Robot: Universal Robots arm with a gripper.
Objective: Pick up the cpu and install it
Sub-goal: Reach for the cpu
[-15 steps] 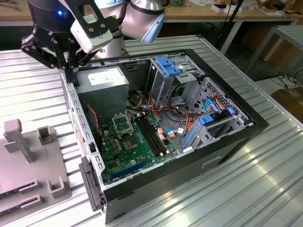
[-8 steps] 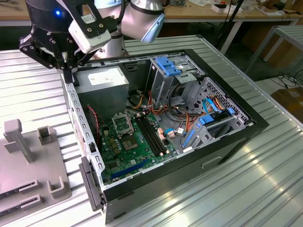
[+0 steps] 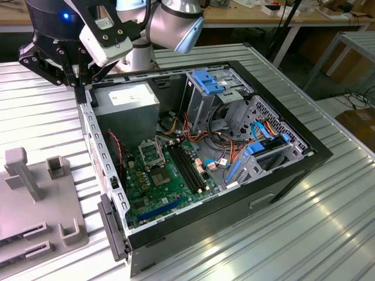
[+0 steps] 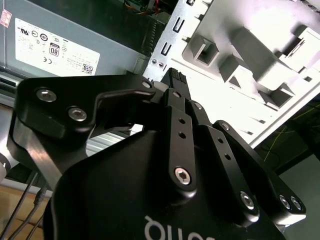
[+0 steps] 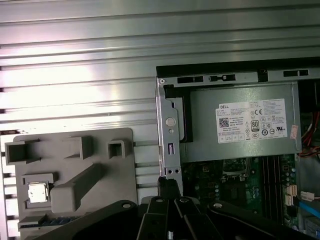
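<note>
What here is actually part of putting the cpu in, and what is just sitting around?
Part of the job:
- cpu, lying in the grey tray
- gripper, holding nothing
- socket on the green motherboard

Just there:
- power supply
- memory slots
- blue drive brackets
- coloured cables

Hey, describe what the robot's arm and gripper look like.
The arm has silver-grey rounded joints with light blue caps. The gripper is black, with linked bars fastened by silver screws, a blue light on its body and white lettering.
</note>
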